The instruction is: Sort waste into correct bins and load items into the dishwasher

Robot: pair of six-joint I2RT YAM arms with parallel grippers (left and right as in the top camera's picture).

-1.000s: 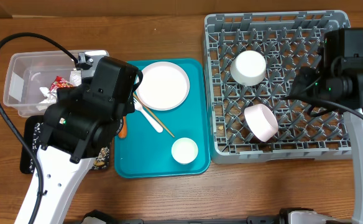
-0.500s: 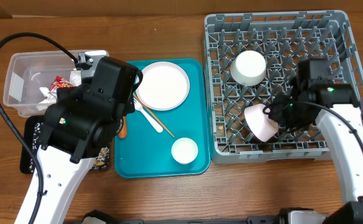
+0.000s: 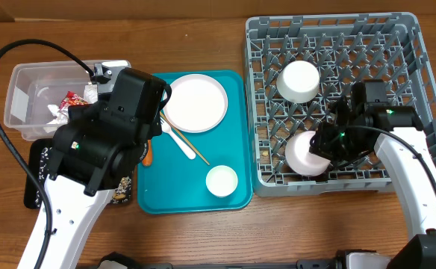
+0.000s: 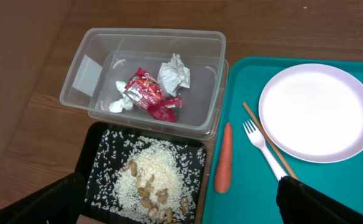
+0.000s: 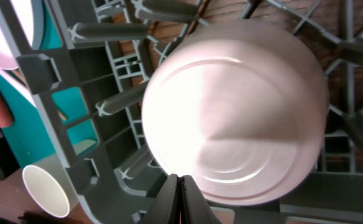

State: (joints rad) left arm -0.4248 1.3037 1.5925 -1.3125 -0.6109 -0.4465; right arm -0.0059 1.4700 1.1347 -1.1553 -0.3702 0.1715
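One pink bowl (image 5: pixel 231 118) is lying mouth-down in the grey dish rack (image 3: pixel 405 45), likely for draining. The right fingers (image 5: pixel 172 202), clenched on nothing, are hovering at its edge. The left fingers (image 4: pixel 321 202), released and empty, are hanging above the carrot (image 4: pixel 223 155) at the teal tray's (image 4: pixel 330 186) edge, probably the next waste to sort.

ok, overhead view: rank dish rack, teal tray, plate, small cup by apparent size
Largest to smallest:
1. dish rack
2. teal tray
3. plate
4. small cup
No close calls.
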